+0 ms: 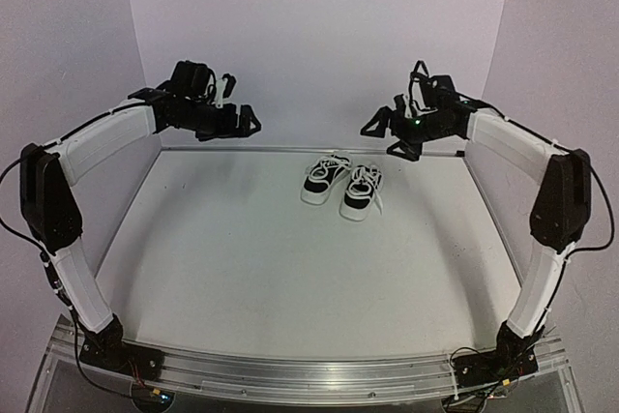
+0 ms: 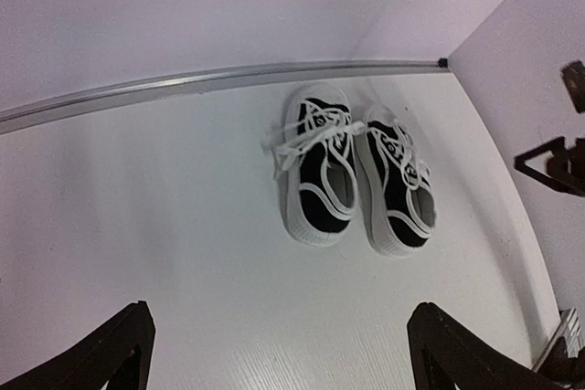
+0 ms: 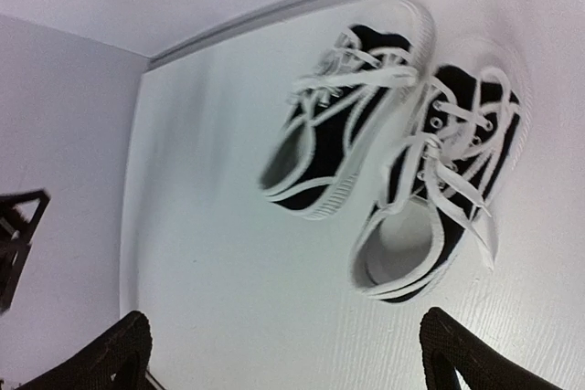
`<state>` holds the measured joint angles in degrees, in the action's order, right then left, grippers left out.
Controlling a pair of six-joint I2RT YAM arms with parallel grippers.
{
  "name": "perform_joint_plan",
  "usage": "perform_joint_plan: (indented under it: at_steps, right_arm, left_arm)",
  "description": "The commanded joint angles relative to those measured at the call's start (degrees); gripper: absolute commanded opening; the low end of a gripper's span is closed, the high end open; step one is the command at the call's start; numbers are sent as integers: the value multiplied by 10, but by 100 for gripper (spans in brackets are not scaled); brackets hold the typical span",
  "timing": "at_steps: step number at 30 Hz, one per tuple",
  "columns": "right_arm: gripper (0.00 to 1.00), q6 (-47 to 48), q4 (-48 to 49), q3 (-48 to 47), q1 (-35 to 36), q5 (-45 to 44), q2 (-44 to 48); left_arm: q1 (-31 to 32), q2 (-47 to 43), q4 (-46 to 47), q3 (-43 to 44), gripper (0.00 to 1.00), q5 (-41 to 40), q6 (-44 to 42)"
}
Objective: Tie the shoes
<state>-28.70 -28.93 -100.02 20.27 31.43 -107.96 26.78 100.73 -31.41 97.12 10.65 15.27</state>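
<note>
Two small black shoes with white soles and white laces stand side by side at the back middle of the table: the left shoe (image 1: pixel 324 179) (image 2: pixel 316 166) (image 3: pixel 343 125) and the right shoe (image 1: pixel 362 191) (image 2: pixel 397 180) (image 3: pixel 439 180). Their laces lie looped and crossed over the tongues; whether they are knotted is unclear. My left gripper (image 1: pixel 247 123) (image 2: pixel 279 353) hangs open, high above the table to the left of the shoes. Up on the right, my right gripper (image 1: pixel 382 132) (image 3: pixel 283 353) is open too. Neither holds anything.
A white table (image 1: pixel 290 268) with pale walls on three sides and a metal strip (image 1: pixel 271 149) along the back edge. The arms' bases sit on an aluminium rail (image 1: pixel 309 379) at the near edge. Each wrist view catches the other gripper's dark fingers at its side edge.
</note>
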Motion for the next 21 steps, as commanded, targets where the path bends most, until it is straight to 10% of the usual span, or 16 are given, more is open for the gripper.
perform_joint_plan:
  at_steps: [1, 12, 21]
  right_arm:
    - [98, 102, 0, 61, -3, 52, 75]
    - [98, 155, 57, 378, 5, 69, 245]
    - [98, 130, 99, 450, 5, 66, 313]
  left_arm:
    - [-16, 15, -154, 51, 100, -9, 9]
    - [-16, -156, -128, -245, 100, -47, 33]
    - [-15, -241, -83, -359, 100, -50, 68]
